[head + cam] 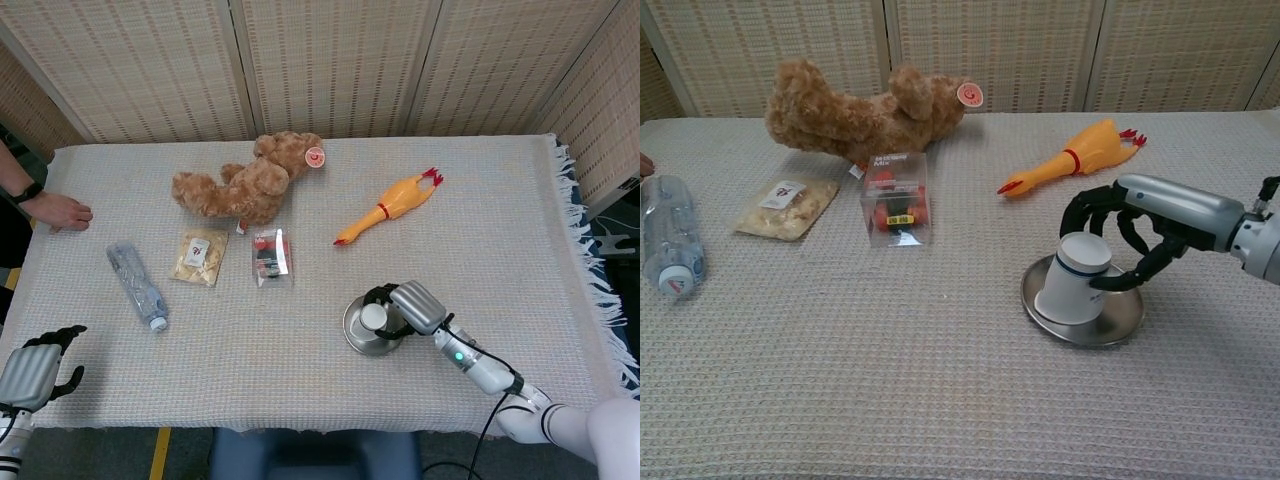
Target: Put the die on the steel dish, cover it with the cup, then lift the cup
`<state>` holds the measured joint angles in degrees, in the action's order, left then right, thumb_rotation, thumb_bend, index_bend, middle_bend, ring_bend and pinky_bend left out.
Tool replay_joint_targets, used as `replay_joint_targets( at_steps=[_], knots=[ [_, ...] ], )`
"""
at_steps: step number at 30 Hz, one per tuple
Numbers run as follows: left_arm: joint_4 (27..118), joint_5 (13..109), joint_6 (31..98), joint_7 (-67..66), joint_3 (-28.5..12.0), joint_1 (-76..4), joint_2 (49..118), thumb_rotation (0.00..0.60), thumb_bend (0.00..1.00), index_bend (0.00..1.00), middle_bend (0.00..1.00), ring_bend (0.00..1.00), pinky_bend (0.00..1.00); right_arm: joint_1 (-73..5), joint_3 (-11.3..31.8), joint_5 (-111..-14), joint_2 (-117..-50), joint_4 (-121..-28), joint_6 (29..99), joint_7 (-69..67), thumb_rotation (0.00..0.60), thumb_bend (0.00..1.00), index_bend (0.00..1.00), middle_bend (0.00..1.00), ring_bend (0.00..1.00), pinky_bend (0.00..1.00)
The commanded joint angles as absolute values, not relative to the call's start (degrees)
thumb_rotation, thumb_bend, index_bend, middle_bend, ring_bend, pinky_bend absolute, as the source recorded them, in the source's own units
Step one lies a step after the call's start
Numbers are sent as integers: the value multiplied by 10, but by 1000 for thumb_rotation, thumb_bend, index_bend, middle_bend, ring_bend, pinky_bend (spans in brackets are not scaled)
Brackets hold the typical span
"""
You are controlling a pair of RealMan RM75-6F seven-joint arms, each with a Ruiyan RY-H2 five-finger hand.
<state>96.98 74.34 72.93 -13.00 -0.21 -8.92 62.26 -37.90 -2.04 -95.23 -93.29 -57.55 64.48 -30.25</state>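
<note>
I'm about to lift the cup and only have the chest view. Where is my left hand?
Observer: The left hand is off the table's near left corner, holding nothing.
Operator: Is anyone near the table?
Observer: Yes. A person's hand rests on the cloth at the far left edge, beyond the bottle.
Operator: Is there room to the right of the steel dish?
Observer: Yes. From the right hand gripping the cup on the steel dish, bare cloth runs to the fringed edge.
</note>
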Motion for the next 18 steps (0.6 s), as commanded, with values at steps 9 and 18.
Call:
replay_joint_targets(
  at_steps=[9, 18],
  knots=[
    [970, 743, 727, -130, -1, -90, 622, 600, 382, 212, 249, 243, 326, -364, -12, -952, -990, -467, 688, -245, 600, 95, 529, 487, 432, 712],
    [972, 742, 727, -132, -1, -90, 621, 600, 382, 212, 249, 243, 326, -378, -41, -963, -943, -555, 647, -378, 600, 95, 529, 487, 432, 712]
  ],
)
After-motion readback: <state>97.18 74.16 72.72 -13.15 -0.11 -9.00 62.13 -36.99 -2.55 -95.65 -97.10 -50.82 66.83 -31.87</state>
